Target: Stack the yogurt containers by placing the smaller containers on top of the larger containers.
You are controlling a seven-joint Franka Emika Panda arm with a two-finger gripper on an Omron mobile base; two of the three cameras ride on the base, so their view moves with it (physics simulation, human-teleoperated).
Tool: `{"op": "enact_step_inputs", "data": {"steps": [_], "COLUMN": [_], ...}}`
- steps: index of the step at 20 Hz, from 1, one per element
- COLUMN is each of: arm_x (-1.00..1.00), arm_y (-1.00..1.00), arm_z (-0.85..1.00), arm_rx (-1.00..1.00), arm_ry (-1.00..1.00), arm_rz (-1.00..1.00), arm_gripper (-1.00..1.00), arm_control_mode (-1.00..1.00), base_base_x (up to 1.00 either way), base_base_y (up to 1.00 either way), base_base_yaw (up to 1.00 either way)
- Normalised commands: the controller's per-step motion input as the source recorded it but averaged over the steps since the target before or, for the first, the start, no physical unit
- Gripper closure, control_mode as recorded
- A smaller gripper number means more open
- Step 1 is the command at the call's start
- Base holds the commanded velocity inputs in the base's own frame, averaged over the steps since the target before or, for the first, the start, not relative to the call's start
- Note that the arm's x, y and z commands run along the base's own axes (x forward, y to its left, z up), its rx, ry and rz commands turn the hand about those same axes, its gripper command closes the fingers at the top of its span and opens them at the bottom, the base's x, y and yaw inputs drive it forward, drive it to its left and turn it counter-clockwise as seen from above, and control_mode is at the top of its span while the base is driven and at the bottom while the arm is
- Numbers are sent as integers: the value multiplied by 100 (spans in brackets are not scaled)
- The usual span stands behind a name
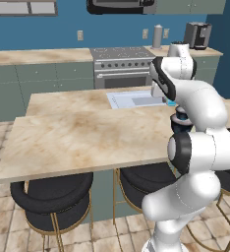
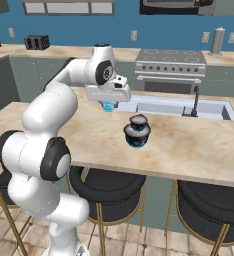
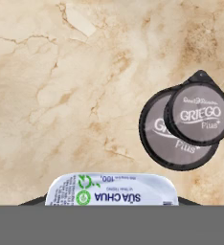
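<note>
Over the marble worktop [image 2: 189, 145] the gripper [image 2: 108, 104] is hanging with its jaws pinching the little cyan cup [image 2: 107, 106], lifted well clear of the navy tub [image 2: 137, 135] sitting near the sink [image 2: 179, 107].

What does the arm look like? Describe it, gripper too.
The arm is glossy white, built of rounded, bulbous segments with dark bands at the joints. The gripper hangs from a flat, boxy white hand. No cables are visible.
</note>
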Motion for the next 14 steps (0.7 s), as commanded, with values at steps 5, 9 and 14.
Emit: {"op": "enact_step_inputs", "data": {"steps": [5, 9, 14], "arm_x": [11, 2, 0], "arm_y": [-21, -43, -52], "arm_z": [6, 11, 8], "arm_rx": [0, 0, 0], "arm_ry": [0, 0, 0], "arm_rz": [0, 0, 0], "arm_gripper": [100, 100, 100], "arm_control_mode": [-100, -100, -100], "base_base_x": [0, 0, 0], "base_base_y": [0, 0, 0], "base_base_yaw": [0, 0, 0]}}
